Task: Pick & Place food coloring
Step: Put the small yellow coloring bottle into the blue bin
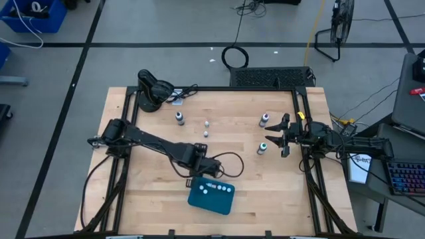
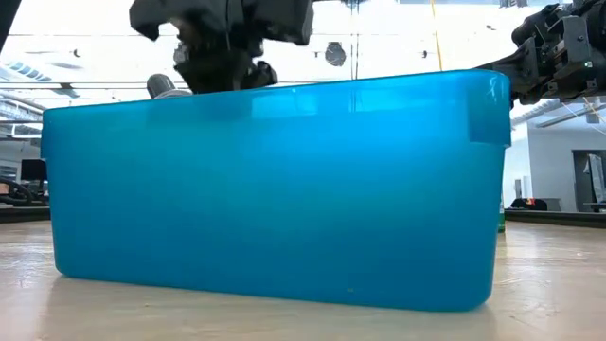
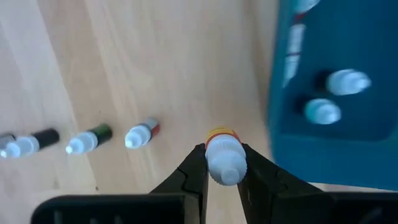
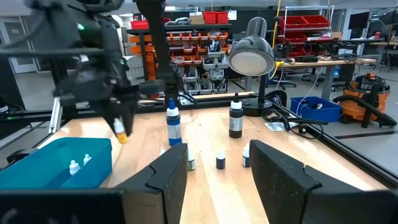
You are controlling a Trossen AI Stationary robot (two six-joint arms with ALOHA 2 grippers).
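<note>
Teal bin (image 2: 275,189) fills the low view, nearest the lens; in the high view it sits at 6 o'clock on the surface (image 1: 153,199), with a few white-capped bottles already lying inside (image 1: 214,188). Left gripper (image 3: 222,180) is clamped on a small dropper bottle (image 3: 224,157), white cap toward the wrist camera, yellow-red band behind it, long axis running along the fingers. In the high view the left gripper (image 1: 201,171) hangs just off the bin's 11 o'clock corner, so I judge the coming move to be a short shift toward 5 o'clock over the rim, then release. The right wrist view shows the bottle (image 4: 120,130) hanging tip-up above the surface, beside the bin rather than over it. Three more small bottles (image 3: 87,140) stand upright in a row nearby. Right gripper (image 1: 277,138) waits at 3 o'clock, fingers spread and holding nothing, a green bottle (image 1: 263,147) just beside it at its 8 o'clock and a purple one (image 1: 264,119) toward 11. Left arm is clearly nearer the bin.
</note>
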